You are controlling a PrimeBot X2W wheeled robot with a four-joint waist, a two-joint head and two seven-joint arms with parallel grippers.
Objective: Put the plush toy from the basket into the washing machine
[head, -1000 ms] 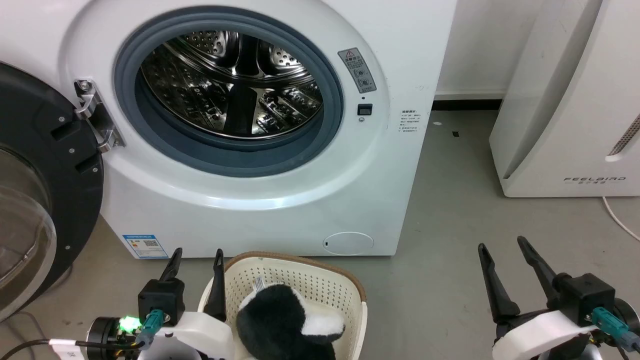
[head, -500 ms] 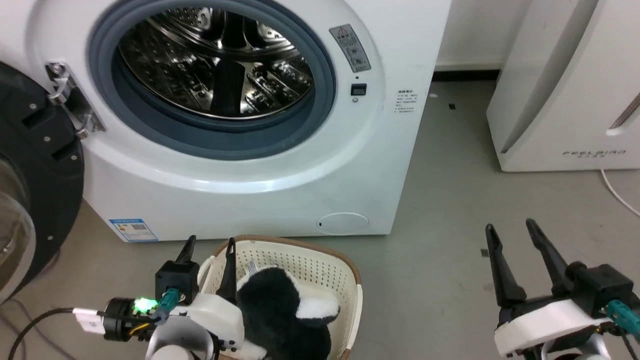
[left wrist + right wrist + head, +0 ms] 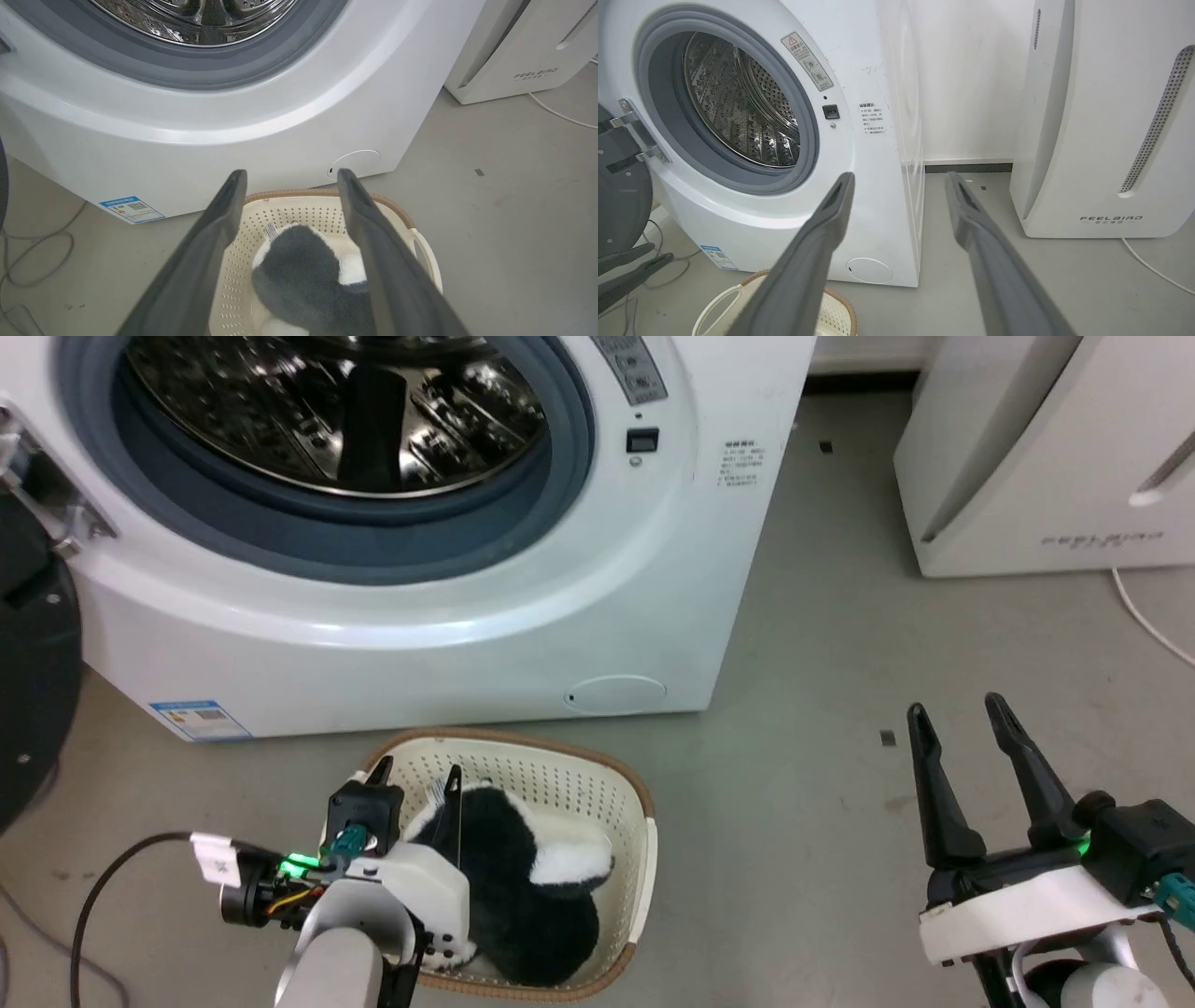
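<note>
The fluffy black-and-white plush toy (image 3: 527, 887) lies inside the cream perforated plastic basket with a brown woven-look rim (image 3: 647, 840). Its fur is mostly black, with a white patch on the side toward the robot's right. In the left wrist view a small fabric tag shows at the far end of the plush toy (image 3: 299, 275), near the far wall of the basket (image 3: 303, 192).

The left gripper (image 3: 417, 772) is over the left part of the basket, and its two dark fingers are apart, holding nothing. From the head view one finger lies across the toy and the other is close to the left rim. I cannot tell if a finger touches the fur. From the wrist, the left gripper (image 3: 290, 175) frames the toy between its fingers.

The basket stands on the grey floor (image 3: 822, 663), just in front of the large white front-loading washing machine (image 3: 420, 644). The black-framed door (image 3: 28, 663) is swung open to the left, so the shiny perforated steel drum (image 3: 327, 411) is visible.

The right gripper (image 3: 956, 707) is well apart from the basket, over bare floor – its fingers are also spread and empty. Behind it stands a white FEELBIRD appliance (image 3: 1046, 457).
</note>
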